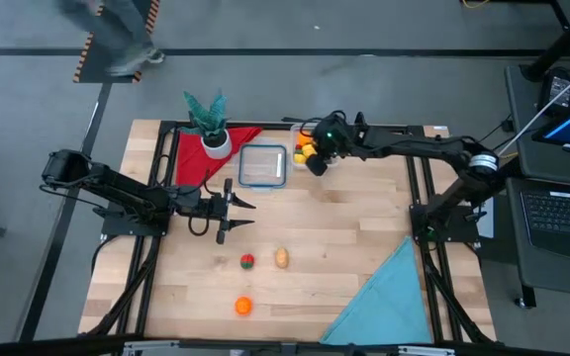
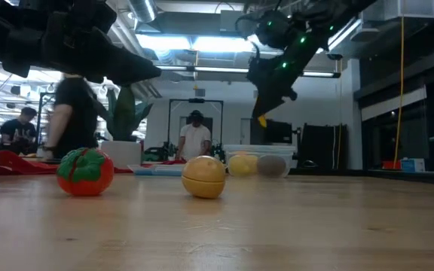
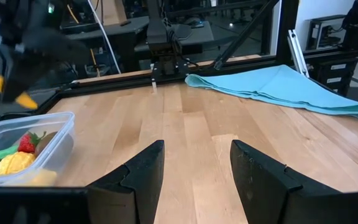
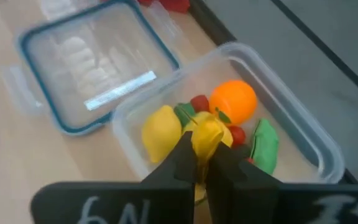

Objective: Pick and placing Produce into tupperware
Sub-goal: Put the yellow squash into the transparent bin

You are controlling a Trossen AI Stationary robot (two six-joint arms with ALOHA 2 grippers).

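Clear plastic tupperware point(image 4: 291, 118), wood table point(image 1: 344, 227)

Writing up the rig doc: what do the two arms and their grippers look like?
Both arms are black, jointed, on black frame mounts. The left gripper has two thin pointed black fingers, broad and angular up close. The right gripper shows green indicator lights on its wrist, a cable loop above, and white handwritten "6N" on its body.

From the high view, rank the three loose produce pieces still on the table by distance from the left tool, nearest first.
Measured from the left tool:
1. Red-and-green piece, just toward the table's front edge from the tool.
2. Tan piece, beside the red one, toward the right arm's side.
3. Orange piece, nearest the front edge, clearly farthest.
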